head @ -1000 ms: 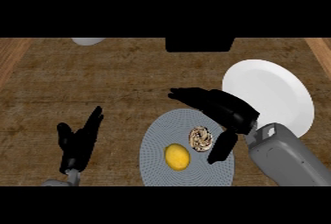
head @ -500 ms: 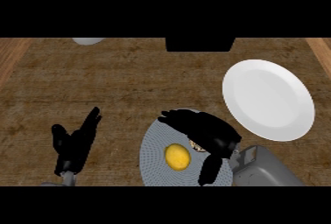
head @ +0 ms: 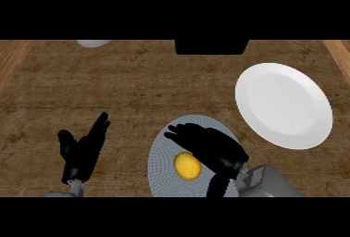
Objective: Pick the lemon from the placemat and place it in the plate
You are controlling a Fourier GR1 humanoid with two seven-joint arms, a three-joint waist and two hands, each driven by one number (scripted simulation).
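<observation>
1. One wooden counter (head: 137,88) carries everything; at its twelve o'clock edge a dark block (head: 210,46) and a pale rounded thing (head: 92,43) are cut off, and neither can be identified.
2. The white plate (head: 283,104) lies at about two o'clock of the placemat, just beside it, its face bare, so the goal is judged not yet reached.
3. The grey round placemat (head: 159,159) is clipped at six o'clock and partly covered by the right hand.
4. The right hand (head: 209,146) is spread over the placemat, fingers extended and closed on nothing, the thumb reaching down at five o'clock of the fruit; it is judged to be lined up for a grasp. Anything beneath the palm is hidden.
5. The left hand (head: 82,150) is held open and upright at eight o'clock of the view, resting clear of the work.
6. The lemon (head: 186,166) sits on the placemat, at seven o'clock of the right palm, not yet enclosed; contact cannot be judged.
</observation>
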